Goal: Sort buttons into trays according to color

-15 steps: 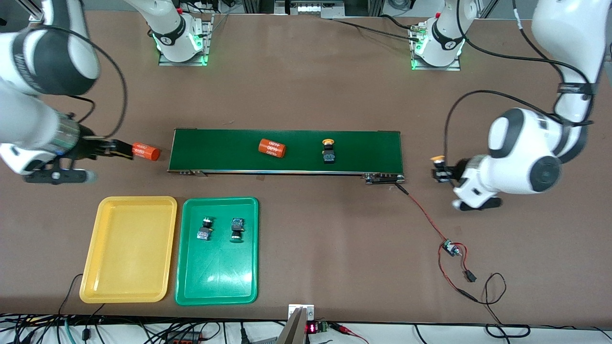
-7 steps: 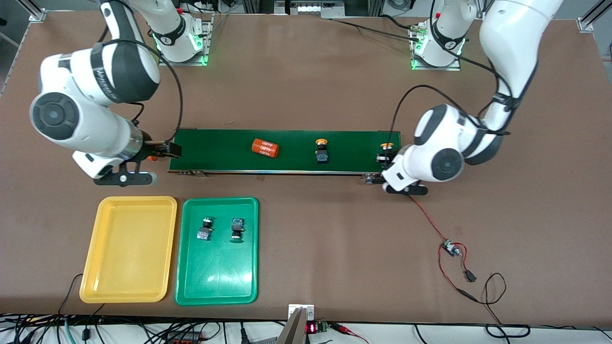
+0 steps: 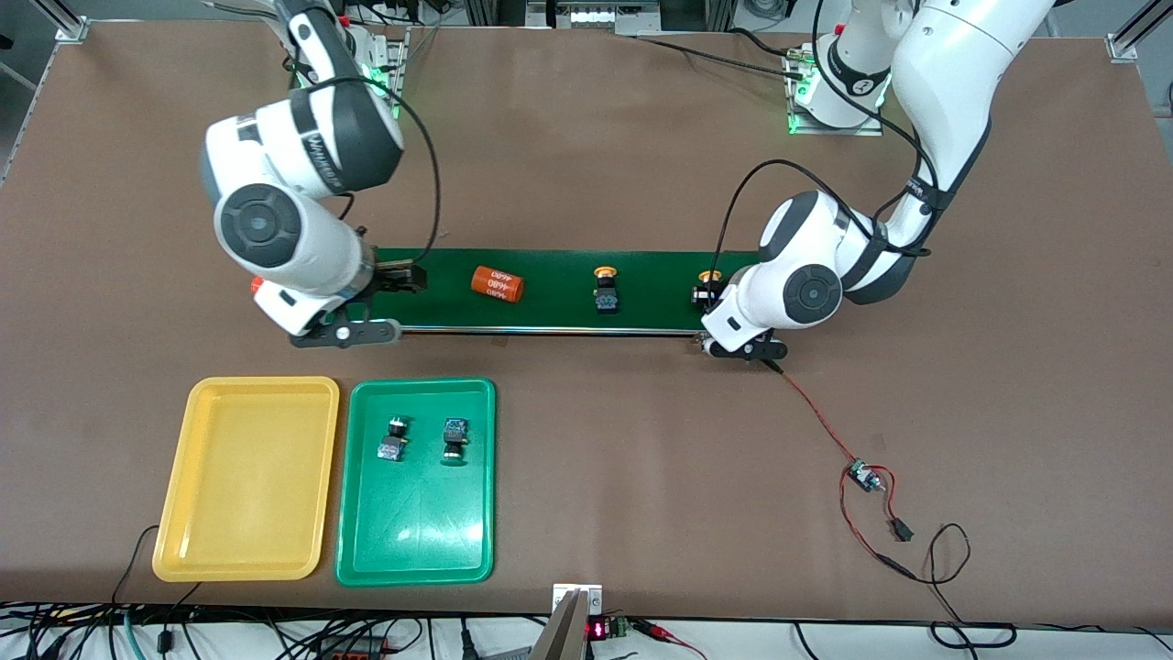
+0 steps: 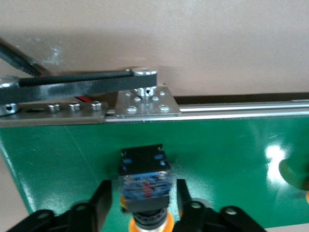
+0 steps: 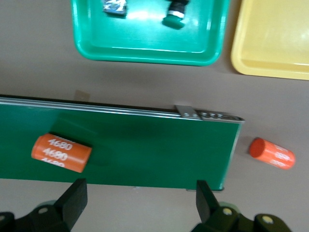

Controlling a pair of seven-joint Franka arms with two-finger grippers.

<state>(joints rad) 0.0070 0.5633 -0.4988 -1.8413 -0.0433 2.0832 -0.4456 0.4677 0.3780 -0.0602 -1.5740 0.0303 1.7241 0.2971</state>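
My left gripper [image 3: 706,295] is low over the dark-green belt [image 3: 550,266] at the left arm's end. Its fingers stand on either side of a yellow-capped button [image 3: 707,278] [image 4: 144,181], with narrow gaps showing. A second yellow-capped button [image 3: 605,289] lies mid-belt. Two green-capped buttons [image 3: 392,440] [image 3: 453,440] lie in the green tray [image 3: 417,532]. The yellow tray [image 3: 247,477] holds nothing. My right gripper [image 3: 408,277] [image 5: 140,191] is wide open and empty at the belt's right-arm end.
An orange cylinder [image 3: 497,284] [image 5: 61,153] lies on the belt near my right gripper. Another orange cylinder [image 3: 257,285] [image 5: 272,153] lies on the table off the belt's end, partly hidden by the right arm. A small circuit board with red wires [image 3: 861,475] lies nearer the front camera.
My left gripper carried the yellow-capped button from beside the belt onto its end. My right gripper left the orange cylinder on the table and moved to the belt. The things on the belt drifted toward the right arm's end.
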